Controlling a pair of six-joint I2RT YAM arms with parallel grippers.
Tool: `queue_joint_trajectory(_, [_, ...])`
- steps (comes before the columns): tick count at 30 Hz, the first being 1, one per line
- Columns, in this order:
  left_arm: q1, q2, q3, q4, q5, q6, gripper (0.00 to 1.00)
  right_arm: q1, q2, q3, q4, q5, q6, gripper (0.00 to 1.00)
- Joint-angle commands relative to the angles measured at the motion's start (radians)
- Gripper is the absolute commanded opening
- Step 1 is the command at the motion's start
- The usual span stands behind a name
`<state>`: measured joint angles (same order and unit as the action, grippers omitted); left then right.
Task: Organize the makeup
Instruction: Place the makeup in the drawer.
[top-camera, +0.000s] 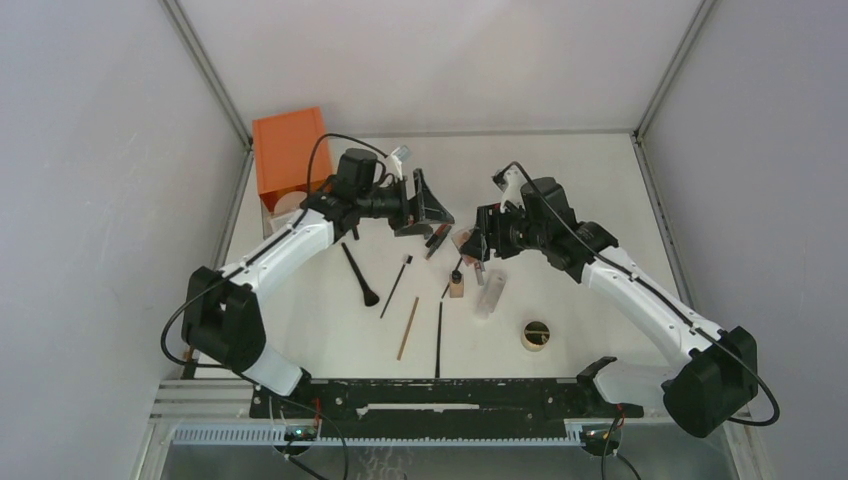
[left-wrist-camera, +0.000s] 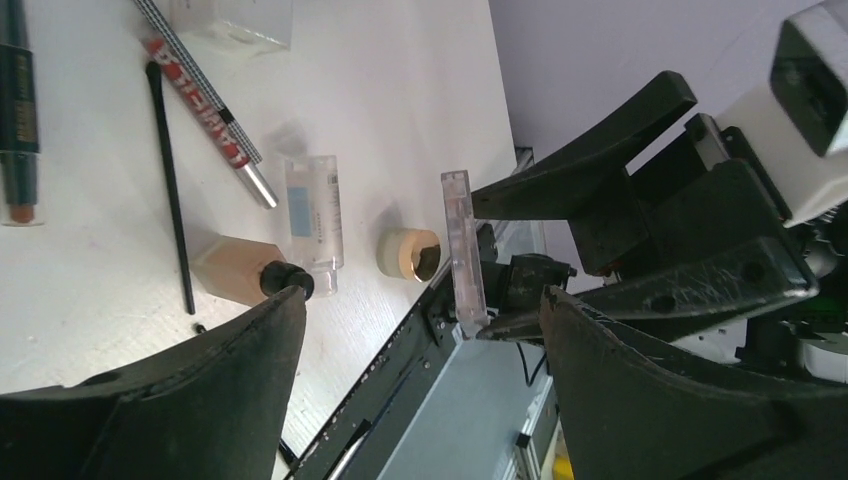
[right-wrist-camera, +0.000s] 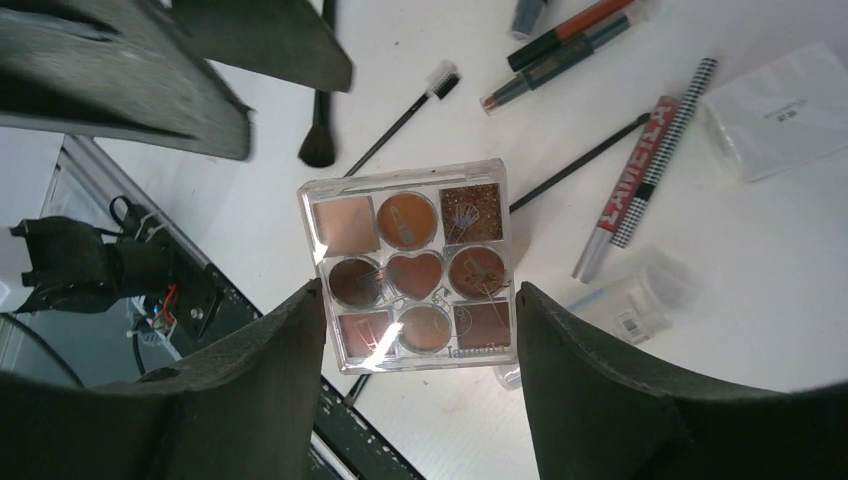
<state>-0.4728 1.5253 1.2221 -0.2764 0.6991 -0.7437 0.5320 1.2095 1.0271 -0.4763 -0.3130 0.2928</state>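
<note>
Palette (right-wrist-camera: 410, 265) aloft in right gripper (right-wrist-camera: 420, 305), left gripper (left-wrist-camera: 420, 305) agape

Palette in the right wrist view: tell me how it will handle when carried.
The palette looks stiff: a flat, clear, hard case. Its glossy plastic edges may slip in the right end effector. Its pressed powders would probably crack if dropped.
</note>
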Motion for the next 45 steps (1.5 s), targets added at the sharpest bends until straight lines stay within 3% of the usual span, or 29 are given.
queue_joint_trajectory(1, [-0.046,0.022,0.011,0.052,0.100,-0.014,0.89,0.026,-0.014,0.022,0.053,-0.054,-0.041,0.68])
queue_joint_trajectory(5, [-0.065,0.046,0.020,0.054,0.130,-0.017,0.82,0.032,-0.013,0.035,0.057,-0.061,-0.042,0.67])
queue_joint_trajectory(9, [-0.078,0.061,0.027,0.061,0.161,-0.027,0.69,0.033,-0.013,0.043,0.063,-0.068,-0.043,0.67])
queue_joint_trajectory(16, [-0.084,0.051,0.046,0.062,0.160,-0.032,0.30,0.034,0.002,0.051,0.065,-0.069,-0.042,0.67])
queue_joint_trajectory(18, [-0.084,0.037,0.049,0.055,0.144,-0.032,0.24,0.034,0.003,0.057,0.057,-0.051,-0.030,0.77])
queue_joint_trajectory(20, [-0.078,0.013,0.058,0.028,0.121,-0.018,0.23,0.033,-0.001,0.075,0.037,-0.033,-0.023,0.90])
queue_joint_trajectory(23, [-0.045,-0.037,0.062,-0.002,0.080,-0.011,0.19,0.026,-0.036,0.094,0.021,-0.029,-0.015,0.99])
queue_joint_trajectory(27, [0.081,-0.145,0.065,-0.060,0.022,-0.020,0.07,-0.039,-0.117,0.102,0.038,-0.146,0.021,1.00])
queue_joint_trajectory(32, [0.303,-0.370,0.040,-0.188,-0.180,-0.062,0.05,-0.117,-0.178,0.102,0.040,-0.169,0.033,1.00])
queue_joint_trajectory(37, [0.565,-0.547,-0.085,-0.198,-0.296,-0.174,0.04,-0.123,-0.148,0.102,0.022,-0.144,0.029,1.00])
queue_joint_trajectory(41, [0.652,-0.555,-0.134,-0.225,-0.374,-0.206,0.05,-0.109,-0.128,0.102,0.023,-0.130,0.035,1.00])
queue_joint_trajectory(45, [0.672,-0.507,-0.148,-0.192,-0.358,-0.224,0.05,-0.104,-0.128,0.102,0.019,-0.115,0.031,1.00])
